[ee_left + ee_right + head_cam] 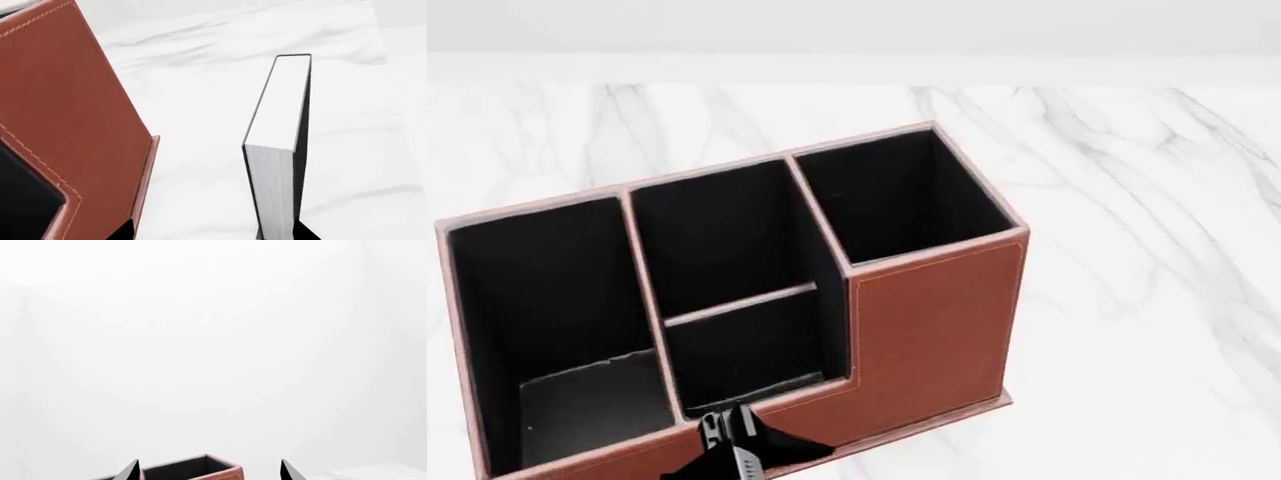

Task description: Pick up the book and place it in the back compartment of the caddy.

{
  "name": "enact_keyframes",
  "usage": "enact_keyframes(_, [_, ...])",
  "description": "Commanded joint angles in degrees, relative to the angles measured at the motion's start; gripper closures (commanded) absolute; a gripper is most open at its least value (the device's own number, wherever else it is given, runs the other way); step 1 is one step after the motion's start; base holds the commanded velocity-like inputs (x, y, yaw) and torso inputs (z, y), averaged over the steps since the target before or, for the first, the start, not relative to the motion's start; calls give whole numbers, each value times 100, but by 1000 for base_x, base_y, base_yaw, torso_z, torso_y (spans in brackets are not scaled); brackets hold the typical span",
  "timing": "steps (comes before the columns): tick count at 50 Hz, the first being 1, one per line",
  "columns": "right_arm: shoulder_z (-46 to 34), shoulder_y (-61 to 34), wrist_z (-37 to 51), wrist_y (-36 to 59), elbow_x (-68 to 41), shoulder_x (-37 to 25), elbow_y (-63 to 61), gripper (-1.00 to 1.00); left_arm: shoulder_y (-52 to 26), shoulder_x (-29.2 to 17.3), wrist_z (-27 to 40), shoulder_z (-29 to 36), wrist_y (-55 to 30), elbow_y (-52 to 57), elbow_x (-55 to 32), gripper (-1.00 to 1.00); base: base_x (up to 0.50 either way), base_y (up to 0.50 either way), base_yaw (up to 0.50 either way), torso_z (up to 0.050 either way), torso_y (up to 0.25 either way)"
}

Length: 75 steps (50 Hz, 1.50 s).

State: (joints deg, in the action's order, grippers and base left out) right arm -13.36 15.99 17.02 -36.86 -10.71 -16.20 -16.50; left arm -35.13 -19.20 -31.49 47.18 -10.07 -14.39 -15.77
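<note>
Head view showed the caddy sitting on the white marble worktop, its reddish-brown stitched wall stepped down toward the robot and its four black-lined cells open upward. The tall square cell stood at the far right corner, the long full-depth cell ran along the left, and the two middle cells were split by a short cross divider. The back compartment was the farther of those two. A dark gripper part poked in at the bottom edge, just in front of the caddy's low wall; probably the left gripper, though too little of it showed to be sure.

Left wrist view had the book standing upright at the lower edge of the picture, white page edges facing the camera between black covers, with black jaw tips visible on either side of its base. The left jaws looked open around it. The book stood on the marble, beside the caddy's outer leather wall and apart from it, not inside any cell.

Right wrist view looked mostly at blank white, with two black fingertips spread well apart at the bottom edge, nothing between them, and the caddy's top rim far beyond.
</note>
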Motion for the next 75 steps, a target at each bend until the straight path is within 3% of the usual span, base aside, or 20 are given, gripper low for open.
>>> enact_keyframes(1, [-33, -32, 14, 14, 2, -10, 32, -100, -12, 167, -62, 149, 99, -135, 70, -100, 0, 0, 0, 0, 0])
enact_keyframes(57, [-189, -127, 64, 60, -11, -85, 115, -100, -276, 1253, -351, 251, 1243, -2056, -34, -100, 0, 0, 0, 0, 0])
enact_keyframes(75, [-228, -143, 86, 34, 5, -96, 156, -100, -420, 1687, -499, 354, 1779, -3113, -24, -100, 0, 0, 0, 0, 0])
